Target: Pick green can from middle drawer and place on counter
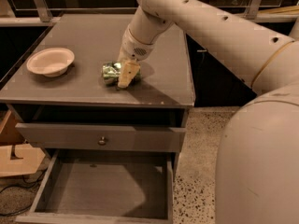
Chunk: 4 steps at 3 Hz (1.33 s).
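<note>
Item: green can [111, 73]. Lies on its side on the counter [88, 34], a little forward of the top's centre, and appears to rest on the surface. Shiny green with pale mottling.

Gripper [125, 74]: at the can's right end, open wide about it. The near cream finger [128, 72] lies across the front of the can; the far finger is hidden behind it. The can's left part sticks out toward 9 o'clock from the gripper.

Arm [196, 20]: enters from 1 o'clock and slopes down to the gripper.

Bowl [50, 61]: cream, round, upright on the counter at 9 o'clock from the can, well apart from it.

Drawer front [56, 135]: at 6 o'clock below the counter edge, with a small round knob [102, 141]; stands slightly out.

Middle drawer [107, 188]: further toward 6 o'clock, pulled well open, its flat grey bottom on view.

Speckled floor [198, 171]: at 4 o'clock from the can, beside the cabinet.
</note>
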Each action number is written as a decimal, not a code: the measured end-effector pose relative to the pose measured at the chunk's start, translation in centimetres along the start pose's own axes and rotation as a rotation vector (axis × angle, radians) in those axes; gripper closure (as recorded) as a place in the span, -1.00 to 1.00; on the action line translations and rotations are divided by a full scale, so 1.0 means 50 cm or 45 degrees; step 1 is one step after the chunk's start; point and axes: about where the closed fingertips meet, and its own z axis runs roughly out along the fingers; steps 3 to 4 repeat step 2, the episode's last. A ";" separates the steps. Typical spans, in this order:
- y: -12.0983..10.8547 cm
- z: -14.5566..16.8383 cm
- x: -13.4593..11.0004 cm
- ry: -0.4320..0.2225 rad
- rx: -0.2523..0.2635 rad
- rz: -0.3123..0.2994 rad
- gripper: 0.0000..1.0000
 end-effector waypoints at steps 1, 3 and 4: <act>0.000 0.000 0.000 0.000 0.000 0.000 -1.00; 0.000 0.000 0.000 0.000 0.000 0.000 -1.00; 0.000 0.000 0.000 0.000 0.000 0.000 -1.00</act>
